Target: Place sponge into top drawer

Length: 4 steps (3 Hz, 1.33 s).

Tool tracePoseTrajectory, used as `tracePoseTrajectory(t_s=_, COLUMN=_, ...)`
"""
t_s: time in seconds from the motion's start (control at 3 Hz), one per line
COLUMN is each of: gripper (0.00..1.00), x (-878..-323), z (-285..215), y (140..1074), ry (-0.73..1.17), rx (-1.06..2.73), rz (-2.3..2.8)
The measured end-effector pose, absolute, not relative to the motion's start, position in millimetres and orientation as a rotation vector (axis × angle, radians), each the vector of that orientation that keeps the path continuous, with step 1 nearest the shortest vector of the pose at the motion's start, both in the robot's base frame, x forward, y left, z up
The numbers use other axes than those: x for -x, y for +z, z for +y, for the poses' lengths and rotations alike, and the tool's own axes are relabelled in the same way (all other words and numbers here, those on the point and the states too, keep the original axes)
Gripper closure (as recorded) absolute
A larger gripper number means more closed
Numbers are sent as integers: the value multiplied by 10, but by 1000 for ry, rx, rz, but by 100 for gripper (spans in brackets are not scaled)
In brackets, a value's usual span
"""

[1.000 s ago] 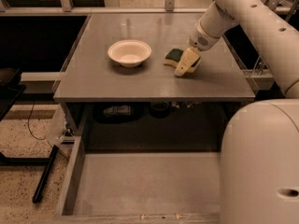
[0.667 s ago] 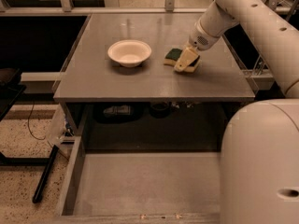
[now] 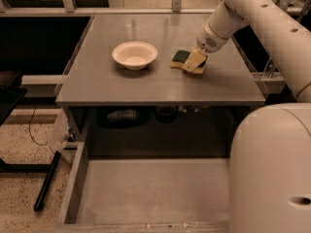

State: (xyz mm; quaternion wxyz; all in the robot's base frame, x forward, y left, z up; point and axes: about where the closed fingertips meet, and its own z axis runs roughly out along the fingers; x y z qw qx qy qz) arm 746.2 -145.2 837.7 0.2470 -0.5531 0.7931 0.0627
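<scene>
The sponge [image 3: 180, 58], dark green on top with a yellow edge, lies on the gray tabletop [image 3: 160, 87] to the right of the white bowl [image 3: 134, 55]. My gripper [image 3: 195, 62] is down at the tabletop on the sponge's right end and covers part of it. The sponge still rests on the table. The top drawer [image 3: 146, 193] is pulled out below the table's front edge; the part of its flat gray bottom that shows holds nothing.
My white arm [image 3: 262, 18] reaches in from the upper right, and my large white body [image 3: 272, 169] fills the lower right, over the drawer's right side. Dark items sit on the shelf [image 3: 146, 115] under the tabletop. A black cable lies on the floor at left.
My gripper has shifted very slightly over the sponge's right end. The sponge, the bowl and the drawer have not moved.
</scene>
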Motion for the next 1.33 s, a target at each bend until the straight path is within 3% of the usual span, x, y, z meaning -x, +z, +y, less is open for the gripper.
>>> tracePoseTrajectory(t_s=0.33, gripper=100, x=-7444, z=-1447, y=8391, ry=171, rx=1510, rz=2163)
tracePoseTrajectory(t_s=1.33, gripper=100, x=-6400, z=-1698, y=8645, ry=191, rx=1483, rz=2122)
